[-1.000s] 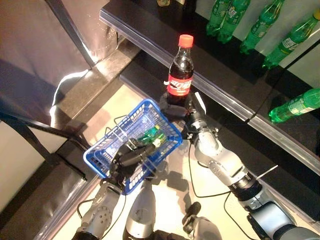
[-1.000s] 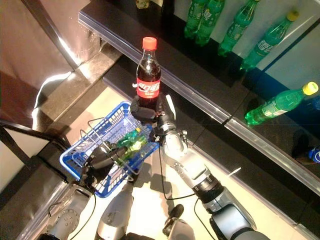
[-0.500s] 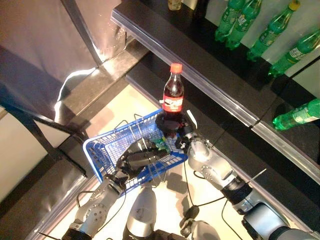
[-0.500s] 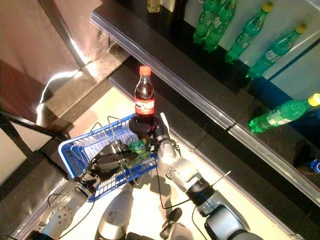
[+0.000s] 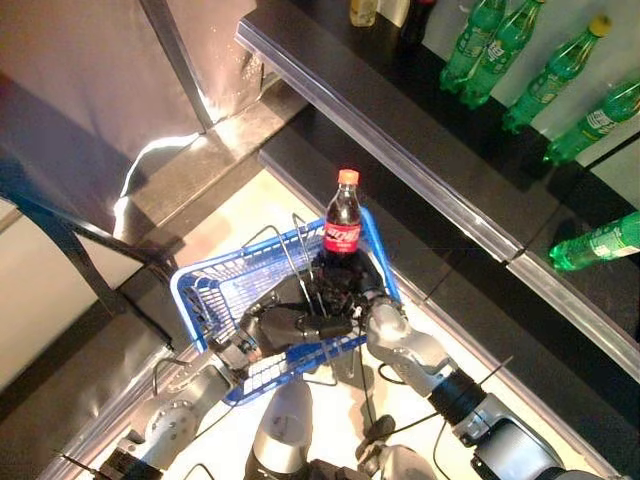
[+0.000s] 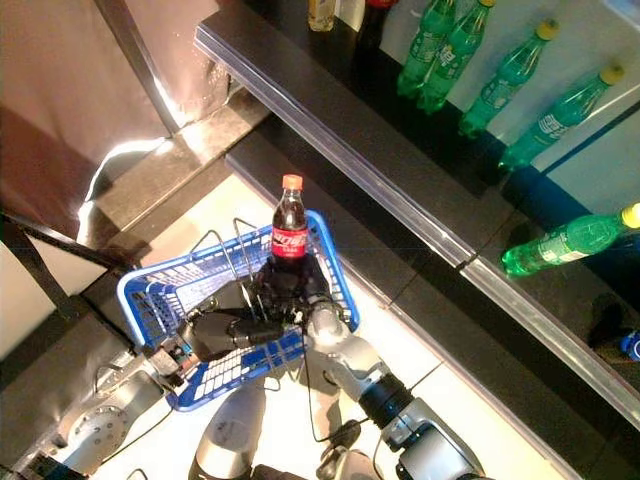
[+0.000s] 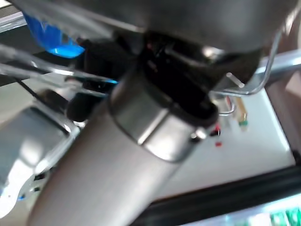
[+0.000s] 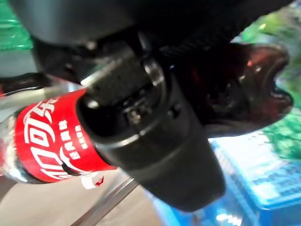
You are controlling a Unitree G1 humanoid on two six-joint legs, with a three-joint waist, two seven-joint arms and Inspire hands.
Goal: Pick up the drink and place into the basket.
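A cola bottle (image 5: 342,225) with a red cap and red label is held upright above the blue basket (image 5: 225,295). My right hand (image 5: 345,285) is shut round its lower half. In the right wrist view the label (image 8: 42,141) shows past my dark fingers (image 8: 155,141), with the bottle's base over the basket's blue mesh (image 8: 263,174) and something green beside it. My left hand (image 5: 285,328) is shut on the basket's wire handles (image 7: 254,84) and holds the basket raised in front, close against my right hand.
A dark shelf edge (image 5: 400,130) runs across behind the basket. Green bottles (image 5: 480,40) stand on the shelf beyond it, and one green bottle (image 5: 600,240) lies at the right. A dark metal frame (image 5: 80,250) stands at the left.
My right hand has brought the cola bottle down and towards me, from beyond the basket's far rim to above it. The basket has come closer under it. The camera has shifted.
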